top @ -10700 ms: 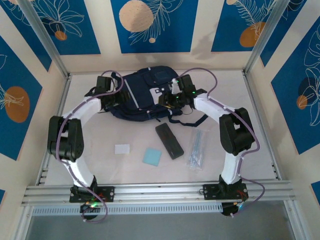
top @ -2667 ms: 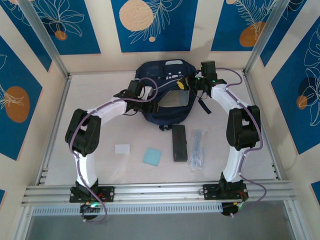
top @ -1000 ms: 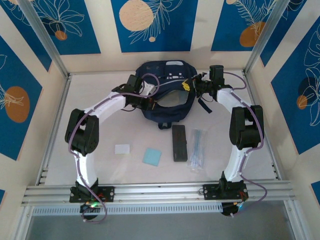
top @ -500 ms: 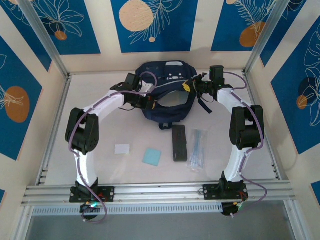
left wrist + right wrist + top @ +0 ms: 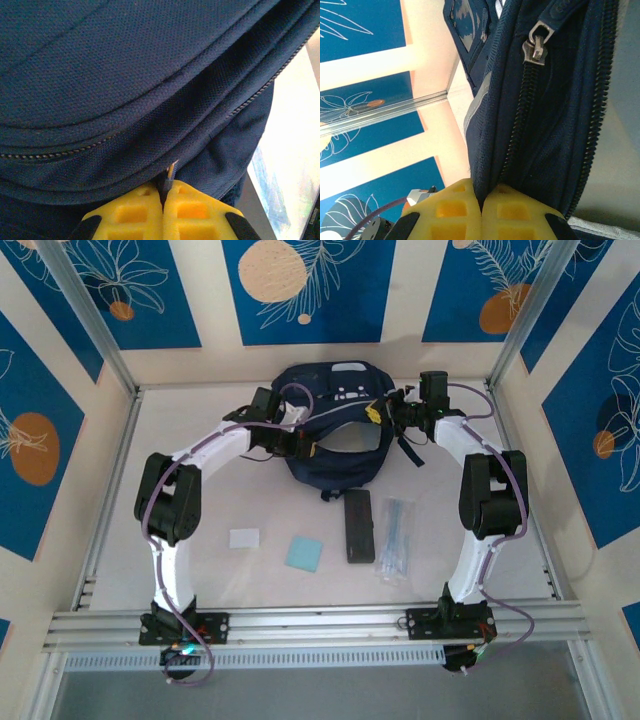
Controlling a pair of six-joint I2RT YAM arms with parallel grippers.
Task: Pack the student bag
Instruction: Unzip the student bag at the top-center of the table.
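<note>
Your left pincer is clamped on a fold of the student bag just under its zipper line. Your right pincer is clamped on the opposite rim, below the zipper pull. The bag rests on the table between them — draw outward evenly and gently, so neither grip slips off the fabric.

The big navy-blue backpack is coarse, matt woven cloth, with a small dull-metal zip pull. At its six o'clock lies a black rectangular case, smooth-faced; at five o'clock, a crinkly clear plastic packet. The pale tabletop looks matt, the silver rail along its near edge brushed metal.
</note>
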